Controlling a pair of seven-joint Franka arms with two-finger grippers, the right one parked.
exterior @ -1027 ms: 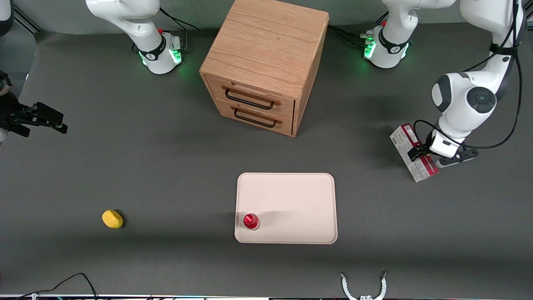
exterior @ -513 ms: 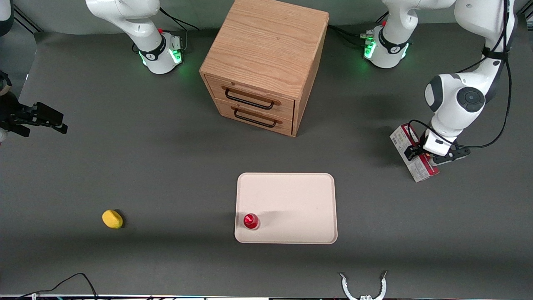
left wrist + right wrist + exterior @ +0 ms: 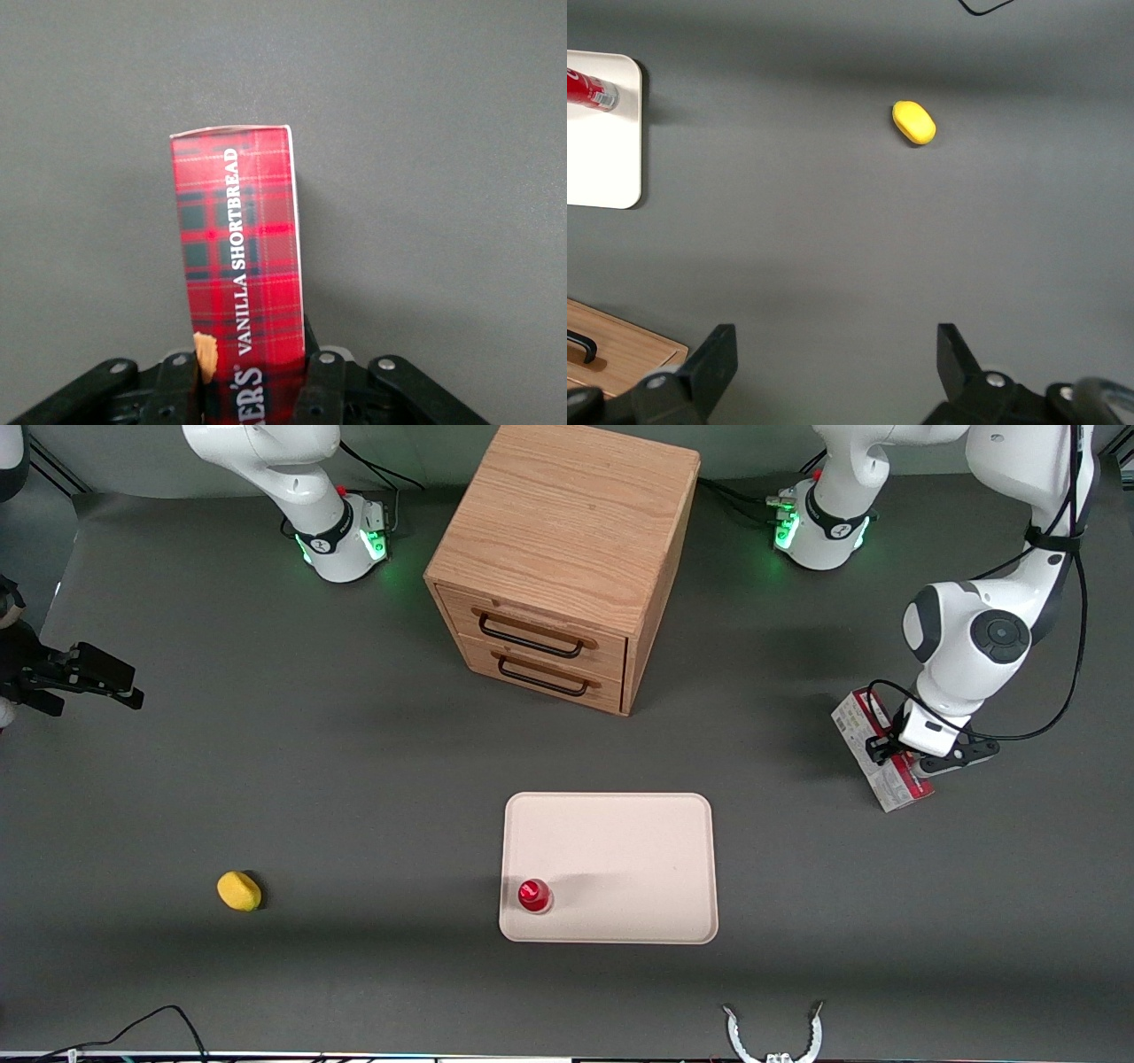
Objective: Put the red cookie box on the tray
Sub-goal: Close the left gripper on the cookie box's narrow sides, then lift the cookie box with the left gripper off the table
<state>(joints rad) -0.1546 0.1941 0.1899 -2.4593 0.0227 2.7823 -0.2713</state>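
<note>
Gripper (image 3: pixel 889 749), barely shifted since the earlier frame, pinches the red cookie box (image 3: pixel 237 257) lettered "VANILLA SHORTBREAD", centre-right of the front view.

Robotics lab, tabletop station. Evidence: two white arms bolted to a grey-matted desk (image 3: pixel 354 779), green status lights on the bases (image 3: pixel 819 536), loose cabling, staged props around a wooden cabinet (image 3: pixel 567 558).
</note>
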